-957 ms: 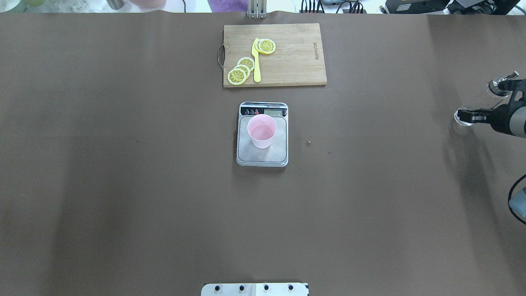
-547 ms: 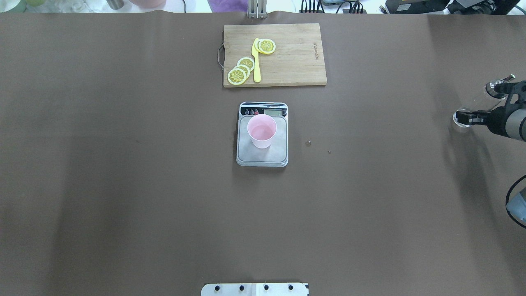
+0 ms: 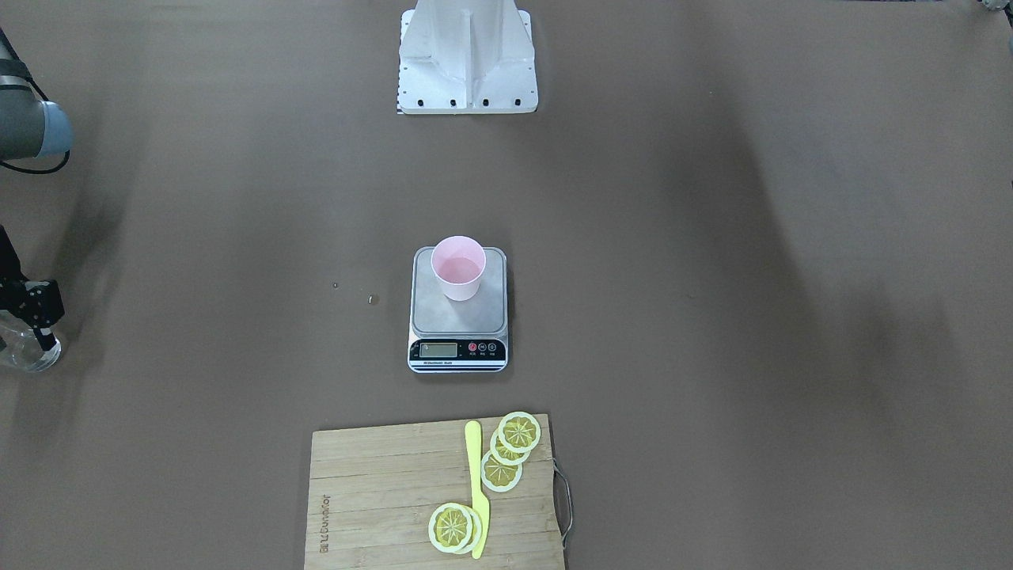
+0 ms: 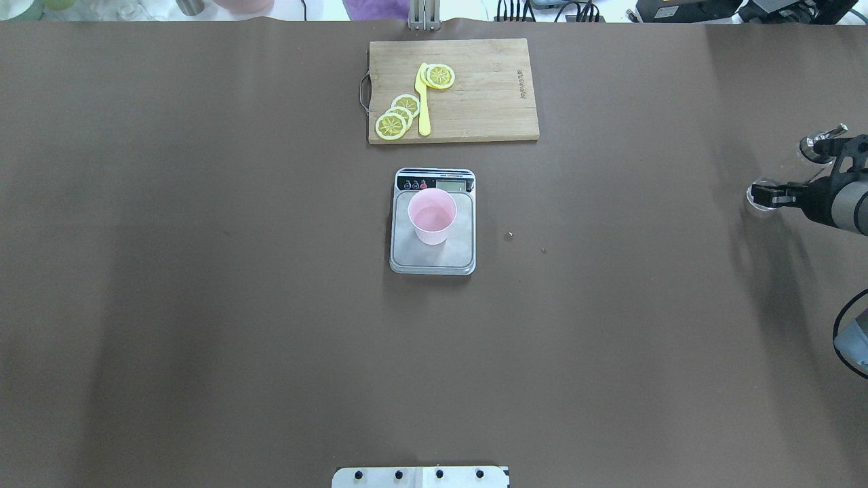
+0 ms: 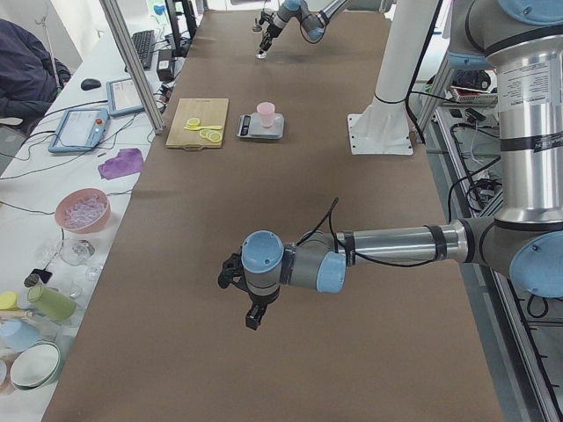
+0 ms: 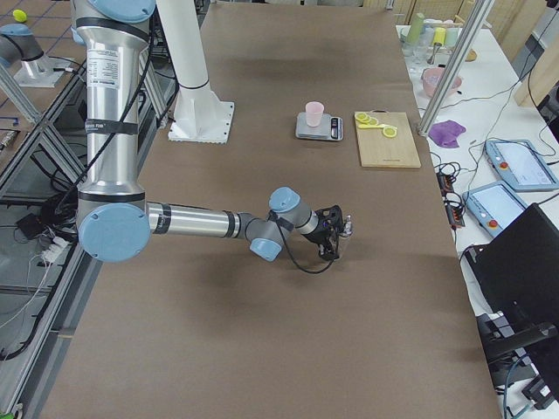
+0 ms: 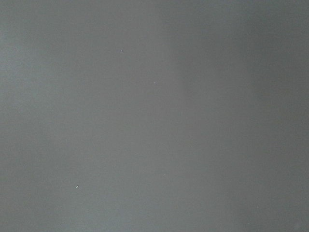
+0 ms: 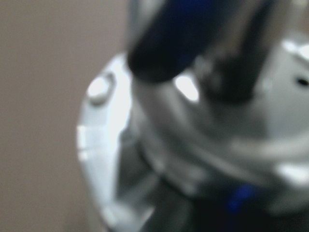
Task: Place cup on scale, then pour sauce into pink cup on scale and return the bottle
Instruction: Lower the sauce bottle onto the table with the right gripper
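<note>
Fingers of the right gripper (image 4: 772, 194) are closed on the lower body of a transparent, colourless cylindrical bottle (image 3: 24, 358) with a silver metal pourer spout. It is far out toward the table's right end, well apart from everything else. The bottle stands about upright, spout up. Whether its base touches the brown table (image 4: 203, 305) or hangs just above it cannot be told, and no sauce can be made out inside it. The right wrist view is a blurred close-up of the bottle's shoulder and pourer.

At the table's middle sits a rectangular digital kitchen scale (image 4: 449, 256) with a silver-grey platform, its black display strip turned away from the robot. A small pale pink tapered plastic cup (image 4: 432, 215) stands upright about the middle of the platform, and a faint level line shows inside it. Two tiny glinting specks (image 4: 509, 235) lie on the table just right of the scale.

Beyond the scale lies a bamboo cutting board (image 4: 488, 102) carrying yellow lemon slices (image 4: 392, 126) and a yellow plastic knife (image 4: 424, 112).

The left gripper (image 5: 252, 318) hangs low over the table near its left end. It shows only from the side camera, so whether it is wide or narrow cannot be told.
</note>
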Robot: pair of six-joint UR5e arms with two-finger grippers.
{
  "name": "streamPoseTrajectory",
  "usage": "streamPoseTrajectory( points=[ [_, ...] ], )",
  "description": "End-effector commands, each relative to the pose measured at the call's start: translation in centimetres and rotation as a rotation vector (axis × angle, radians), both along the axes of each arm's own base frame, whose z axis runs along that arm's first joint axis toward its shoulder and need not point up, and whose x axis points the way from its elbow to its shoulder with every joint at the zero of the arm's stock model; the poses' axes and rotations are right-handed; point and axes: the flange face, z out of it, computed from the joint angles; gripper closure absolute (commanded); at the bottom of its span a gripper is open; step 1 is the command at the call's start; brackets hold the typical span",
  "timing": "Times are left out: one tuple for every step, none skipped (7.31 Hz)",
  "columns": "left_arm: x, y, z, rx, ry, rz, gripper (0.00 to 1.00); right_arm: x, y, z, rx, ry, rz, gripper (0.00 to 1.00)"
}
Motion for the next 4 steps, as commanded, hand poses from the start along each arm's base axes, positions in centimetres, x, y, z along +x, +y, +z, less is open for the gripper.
streamPoseTrajectory(
  points=[
    [0.00,0.00,0.00,0.000,0.000,0.000,0.02,-0.06,-0.01,-0.01,0.005,0.004,0.005,1.00],
    [0.00,0.00,0.00,0.000,0.000,0.000,0.02,-0.07,-0.02,-0.15,0.005,-0.004,0.018,0.56],
    [0.00,0.00,0.00,0.000,0.000,0.000,0.02,0.29,0.11,0.14,0.013,0.013,0.039,0.01],
    [0.00,0.00,0.00,0.000,0.000,0.000,0.02,0.19,0.07,0.06,0.016,0.014,0.038,0.00]
  ],
)
